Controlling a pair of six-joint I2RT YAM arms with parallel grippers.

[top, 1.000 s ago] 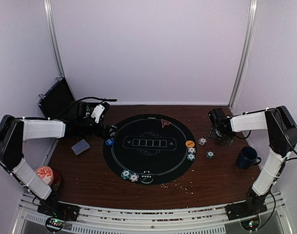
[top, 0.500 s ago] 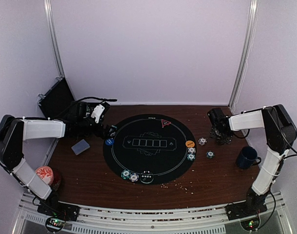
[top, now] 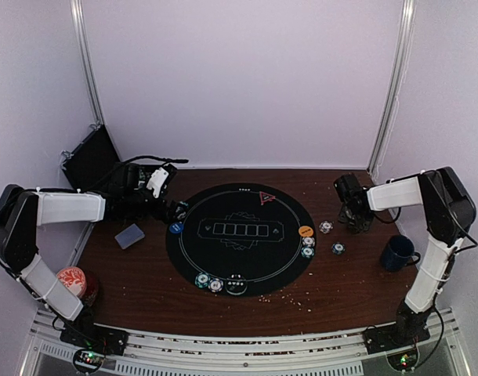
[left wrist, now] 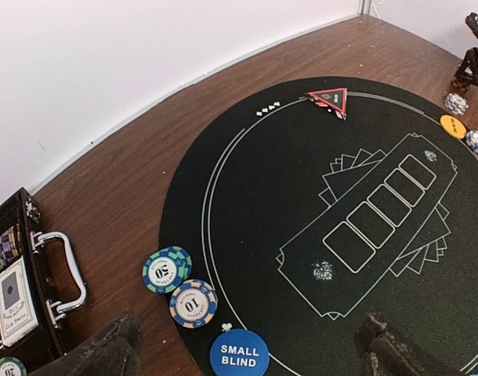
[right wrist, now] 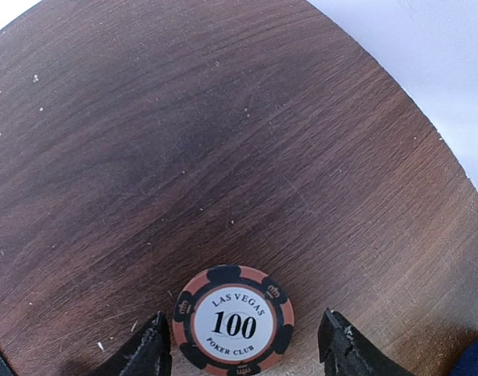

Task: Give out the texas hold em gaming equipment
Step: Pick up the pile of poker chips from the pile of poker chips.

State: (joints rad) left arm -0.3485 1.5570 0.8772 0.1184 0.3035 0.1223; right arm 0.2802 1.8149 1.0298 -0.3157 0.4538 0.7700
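Note:
The red-and-black 100 chip (right wrist: 233, 321) lies flat on the wood between the fingers of my right gripper (right wrist: 247, 343), at the table's right (top: 356, 219). The jaws are open: the left finger stands close to the chip and a gap shows on the right. My left gripper (left wrist: 251, 351) hangs wide open over the left rim of the black mat (top: 240, 258), above the blue small blind button (left wrist: 239, 353). A 50 chip (left wrist: 167, 269) and a 10 chip (left wrist: 193, 303) lie beside it. The red triangle marker (top: 265, 197), orange button (top: 305, 231) and card deck (top: 130, 236) lie flat.
More chips lie at the mat's front (top: 208, 282) and right (top: 308, 247), and on the wood (top: 338, 248). A dark blue mug (top: 397, 252) stands right, a red-topped can (top: 73, 280) front left, and an open black case (left wrist: 19, 290) back left. Crumbs dot the table.
My right gripper's jaws have narrowed toward the 100 chip and that arm has edged slightly. The left arm has not moved.

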